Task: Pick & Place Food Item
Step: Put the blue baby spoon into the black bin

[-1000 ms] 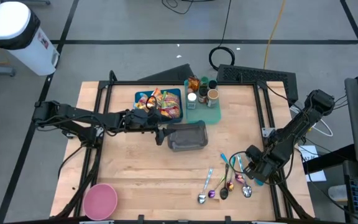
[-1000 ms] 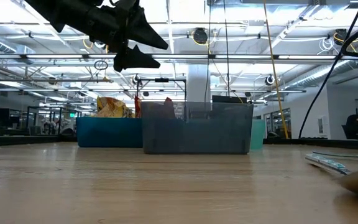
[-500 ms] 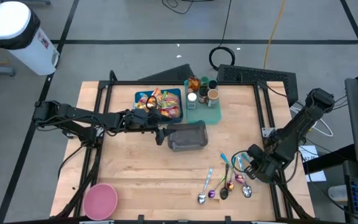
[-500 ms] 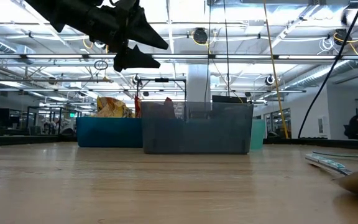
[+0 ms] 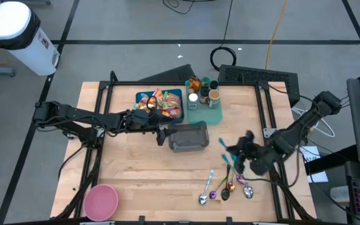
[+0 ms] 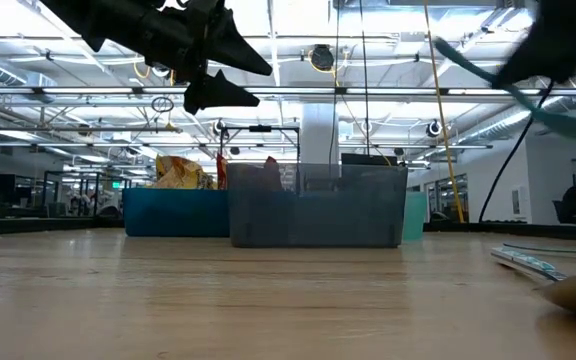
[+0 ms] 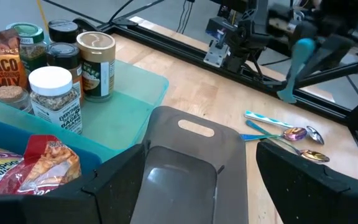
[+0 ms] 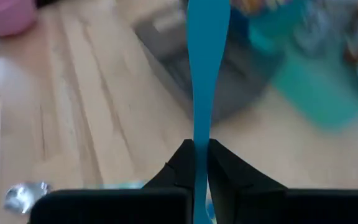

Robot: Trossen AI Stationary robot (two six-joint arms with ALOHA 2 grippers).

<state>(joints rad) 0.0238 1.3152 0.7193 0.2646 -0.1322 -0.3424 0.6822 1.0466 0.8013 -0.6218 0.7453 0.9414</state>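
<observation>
Two risks here. Right gripper (image 8: 194,163) pinched a teal spoon handle (image 8: 206,74) by its thin edge, lifted at 4 o'clock of the grey bin (image 5: 188,136); it could've twisted or slipped mid-swing. Left gripper (image 7: 194,171) hung wide open, empty, over that bin; snack packets (image 5: 162,103) sat untouched in the blue bin (image 5: 140,97) at 11 o'clock, so collision risk if both converged

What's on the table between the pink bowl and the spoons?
Nothing: from above, the stretch from the pink bowl to the spoons is bare wood. The grey bin sits farther back, off that line.
</observation>
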